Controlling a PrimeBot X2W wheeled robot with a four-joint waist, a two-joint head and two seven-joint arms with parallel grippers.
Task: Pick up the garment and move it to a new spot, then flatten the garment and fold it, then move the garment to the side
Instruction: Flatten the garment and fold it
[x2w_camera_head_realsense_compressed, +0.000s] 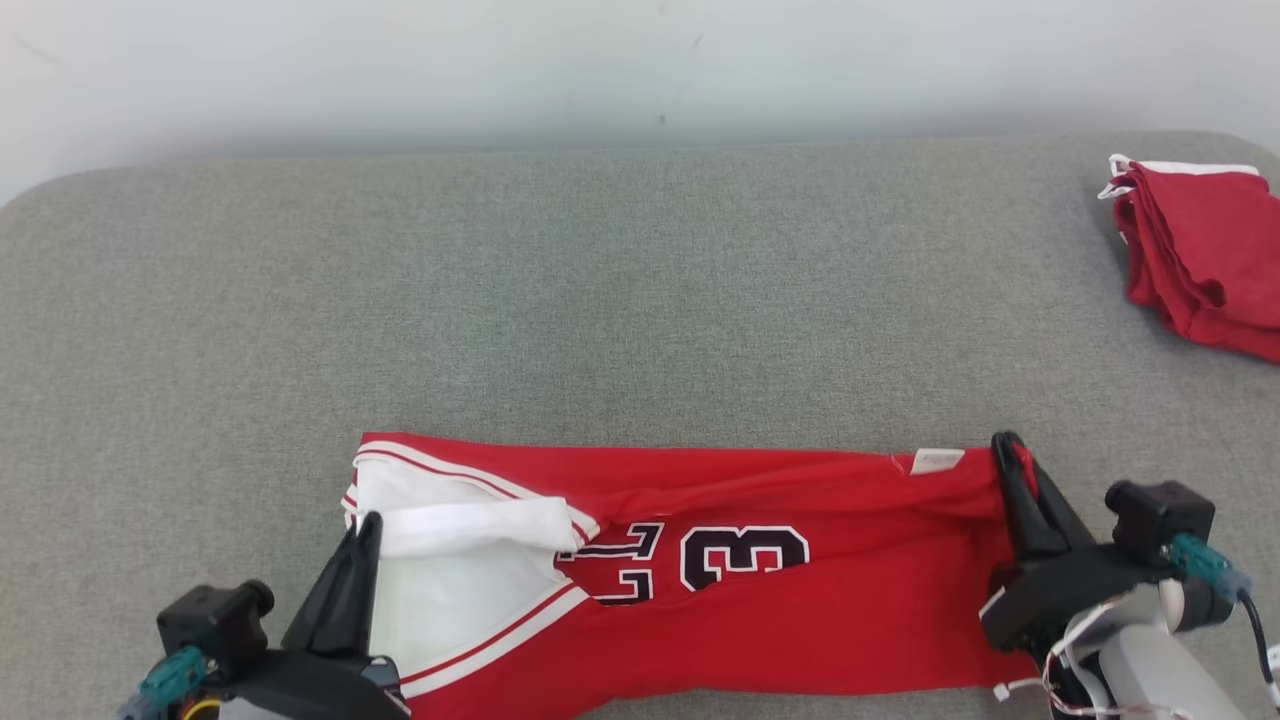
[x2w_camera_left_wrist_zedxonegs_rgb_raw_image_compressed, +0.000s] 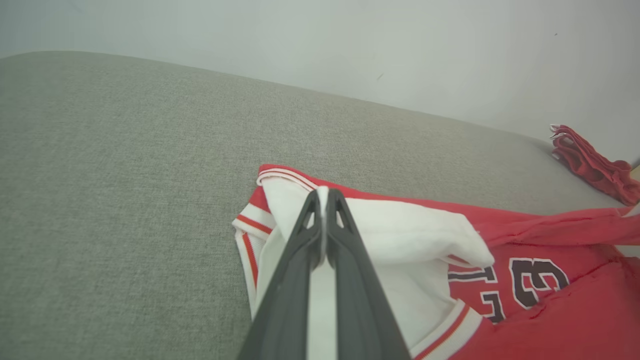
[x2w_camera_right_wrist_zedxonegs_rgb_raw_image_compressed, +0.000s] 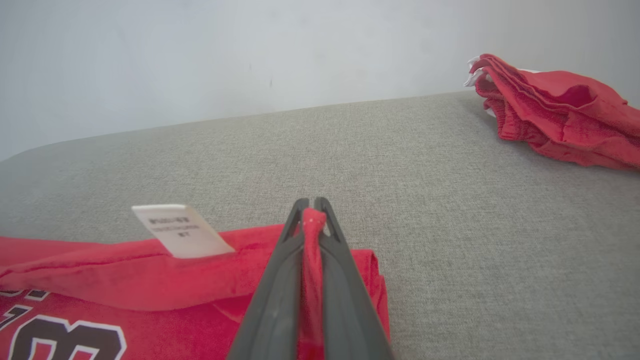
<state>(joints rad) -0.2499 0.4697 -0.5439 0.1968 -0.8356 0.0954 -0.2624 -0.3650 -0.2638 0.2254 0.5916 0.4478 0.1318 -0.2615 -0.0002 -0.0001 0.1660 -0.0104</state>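
1. Lying along the near edge of the grey padded surface (x2w_camera_head_realsense_compressed: 640, 300): red jersey (x2w_camera_head_realsense_compressed: 800, 610), white inside turned out at left.
2. Heaped at that surface's far right corner: folded red pile (x2w_camera_head_realsense_compressed: 1200, 260).
3. Nipping the jersey's white end, near left: left gripper (x2w_camera_head_realsense_compressed: 370, 522).
4. Clamped on the red end, near right: right gripper (x2w_camera_head_realsense_compressed: 1005, 440).
5. Poking up beside it: white label (x2w_camera_head_realsense_compressed: 937, 461).

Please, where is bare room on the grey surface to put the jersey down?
The wide stretch between the jersey and the wall is bare, also the left side. Crowded: the far right corner, where a red pile lies.
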